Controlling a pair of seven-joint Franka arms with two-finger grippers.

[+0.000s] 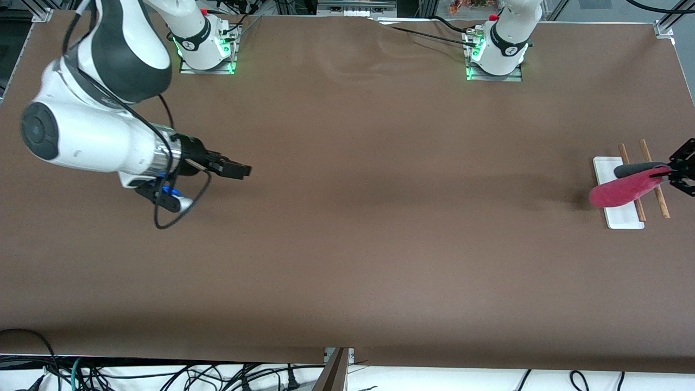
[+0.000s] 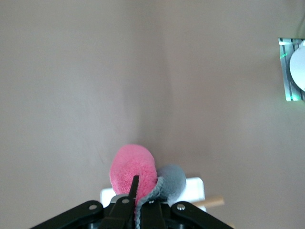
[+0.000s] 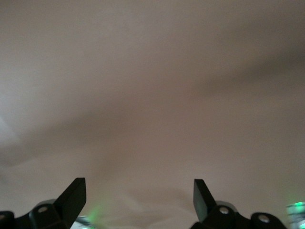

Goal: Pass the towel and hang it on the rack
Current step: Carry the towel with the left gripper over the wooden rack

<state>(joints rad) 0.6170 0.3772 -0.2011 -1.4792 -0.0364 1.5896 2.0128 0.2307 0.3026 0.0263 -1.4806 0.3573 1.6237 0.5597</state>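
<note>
The towel (image 1: 624, 189), pink-red with a dark grey fold on top, hangs over the rack at the left arm's end of the table. My left gripper (image 1: 672, 174) is shut on the towel's edge just above the rack. In the left wrist view the towel (image 2: 133, 167) bulges out past the closed fingers, pink beside grey. The rack (image 1: 619, 216) has a flat white base and two thin wooden rods (image 1: 658, 191); its base (image 2: 193, 188) shows under the towel. My right gripper (image 1: 239, 170) moves open and empty over the table at the right arm's end.
The brown table cover (image 1: 380, 217) stretches wide between the two arms. The arm bases (image 1: 206, 49) stand along the edge farthest from the front camera. Cables (image 1: 163, 374) hang below the edge nearest to it.
</note>
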